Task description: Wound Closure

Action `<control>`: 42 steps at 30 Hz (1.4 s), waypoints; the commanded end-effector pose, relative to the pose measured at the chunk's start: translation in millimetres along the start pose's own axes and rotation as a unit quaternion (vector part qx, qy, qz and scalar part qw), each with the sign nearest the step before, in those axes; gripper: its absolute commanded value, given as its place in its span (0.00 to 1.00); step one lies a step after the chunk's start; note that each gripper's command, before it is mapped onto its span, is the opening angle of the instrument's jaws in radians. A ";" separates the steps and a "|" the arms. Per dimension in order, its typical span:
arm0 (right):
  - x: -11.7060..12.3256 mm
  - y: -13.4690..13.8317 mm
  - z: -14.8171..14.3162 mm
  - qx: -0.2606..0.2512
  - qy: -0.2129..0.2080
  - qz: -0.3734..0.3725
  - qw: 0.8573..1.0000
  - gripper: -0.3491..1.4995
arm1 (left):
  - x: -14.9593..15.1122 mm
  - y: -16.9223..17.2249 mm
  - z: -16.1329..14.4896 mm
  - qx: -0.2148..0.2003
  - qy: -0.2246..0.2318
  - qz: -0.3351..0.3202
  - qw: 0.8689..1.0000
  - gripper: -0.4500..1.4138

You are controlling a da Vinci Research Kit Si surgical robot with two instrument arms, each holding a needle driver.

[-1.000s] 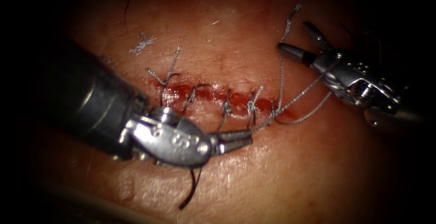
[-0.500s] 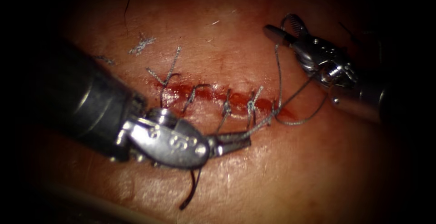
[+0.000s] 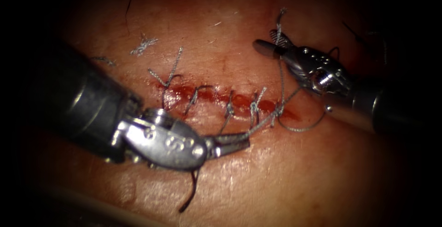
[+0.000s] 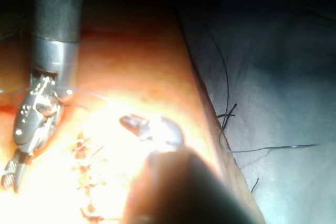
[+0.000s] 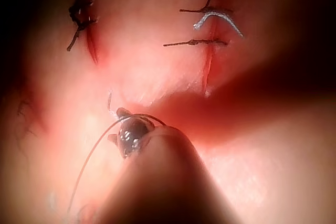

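The left tool [image 3: 232, 143] held the thread [image 3: 263, 121] taut near the cut's [image 3: 221, 99] right end; the right tool [image 3: 276, 45], narrowly parted, straddled the upright strand; steady, even tension seemed wise

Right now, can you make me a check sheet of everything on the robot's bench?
Surface: tissue; its cut is stitched, with red fluid along it.
Job's things: thread runs up from the rightmost stitch.
Clutter: cut ends of thread above the cut; dark strand under the left tool.
Grippers: left pincer shut on the thread, just below the cut; right pincer has thread across its tip, hold unclear.
Cables: nothing seen.
Surroundings: pale cover beside the tissue.
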 end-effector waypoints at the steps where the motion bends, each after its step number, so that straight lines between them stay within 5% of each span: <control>1: -0.4 -0.4 0.8 0.001 0.000 0.001 1.000 0.06 | -0.5 0.5 0.5 -0.001 0.000 -0.001 1.000 0.00; 2: -0.5 -0.3 0.7 0.001 0.000 0.000 1.000 0.00 | -0.5 0.5 0.5 0.000 -0.001 -0.001 1.000 0.00; 9: 0.6 -0.3 -1.4 -0.006 0.011 -0.028 1.000 0.00 | -0.7 0.2 0.3 0.002 -0.003 -0.006 1.000 0.00; 23: 2.5 -10.8 -11.6 0.043 0.050 -0.091 0.994 0.00 | -3.0 -11.4 -1.5 0.031 -0.030 -0.046 0.998 0.00; 38: 0.1 -10.9 -11.9 0.047 0.045 -0.108 0.992 0.00 | -6.3 -12.4 0.0 0.041 -0.044 -0.058 0.997 0.00; 40: 0.2 -10.6 -11.3 0.031 0.046 -0.108 0.993 0.64 | -6.4 -11.8 -0.1 0.041 -0.043 -0.057 0.997 0.00; 42: 0.4 -10.1 -10.9 0.002 0.049 -0.111 0.993 0.94 | -6.3 -11.2 -0.6 0.040 -0.044 -0.058 0.997 0.00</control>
